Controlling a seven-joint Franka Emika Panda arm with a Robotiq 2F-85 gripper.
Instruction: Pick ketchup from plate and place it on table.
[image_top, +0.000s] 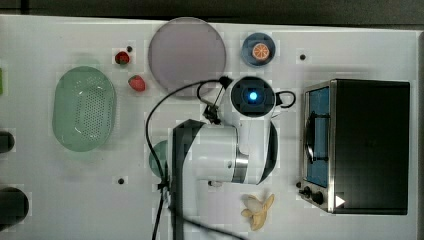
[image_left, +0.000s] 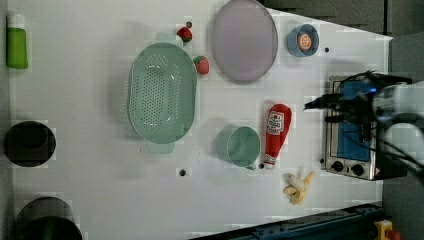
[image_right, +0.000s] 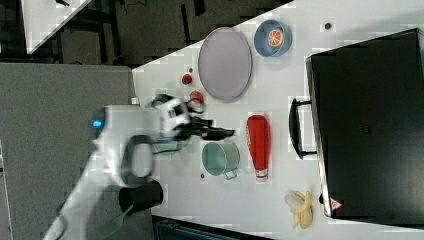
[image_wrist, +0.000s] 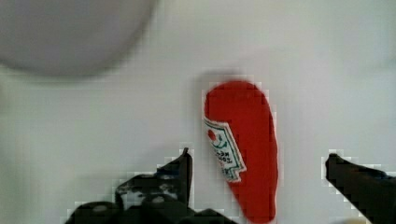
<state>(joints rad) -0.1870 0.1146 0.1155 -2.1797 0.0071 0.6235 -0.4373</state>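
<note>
The ketchup (image_left: 277, 134) already lies flat on the table (image_left: 90, 100), apart from the bare plate (image_left: 244, 40). The gripper (image_wrist: 258, 161) hangs above it, fingers spread and empty; the release looks done, so lifting straight up should avoid nudging the bottle

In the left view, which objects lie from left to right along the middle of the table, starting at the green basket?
green basket → green cup → ketchup → toaster oven
</note>
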